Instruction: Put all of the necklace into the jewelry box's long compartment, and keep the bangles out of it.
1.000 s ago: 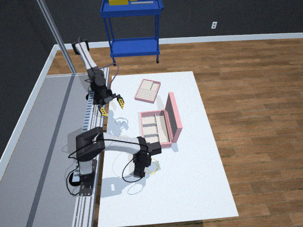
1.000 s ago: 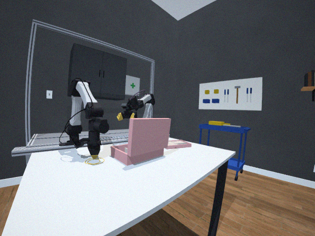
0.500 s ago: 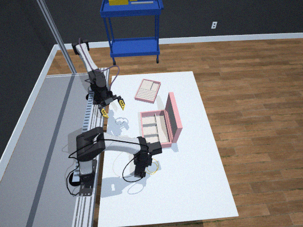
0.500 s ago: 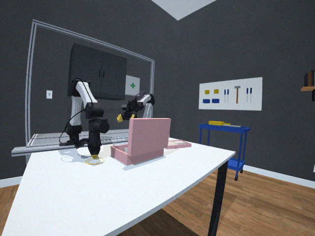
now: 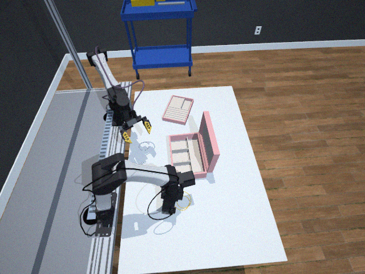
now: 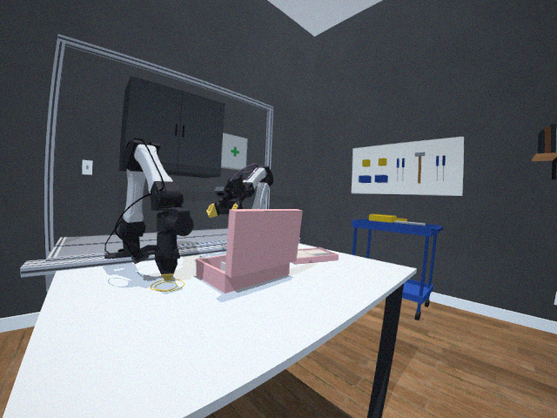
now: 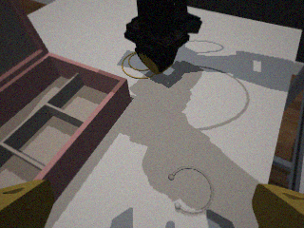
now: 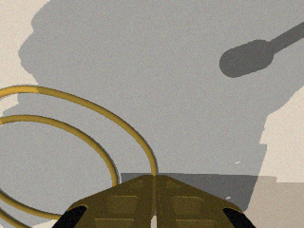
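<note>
Here in the near area lies one necklace (image 5: pixel 140 144) (image 7: pixel 210 190), an open loop outside the box, with the left gripper (image 5: pixel 137 136) spread wide above it. Over to the right, the right gripper (image 6: pixel 167 275) (image 8: pixel 154 183) is clenched on one of two gold bangles (image 5: pixel 190 201) (image 6: pixel 150 286) (image 7: pixel 123 66) (image 8: pixel 95 105). One tray (image 5: pixel 174 121) (image 6: pixel 314 259) sits left; farther out, one open jewelry box (image 5: pixel 184 136) (image 6: pixel 213 275) (image 7: pixel 90 66) shows bare floors in three small compartments and the long one.
</note>
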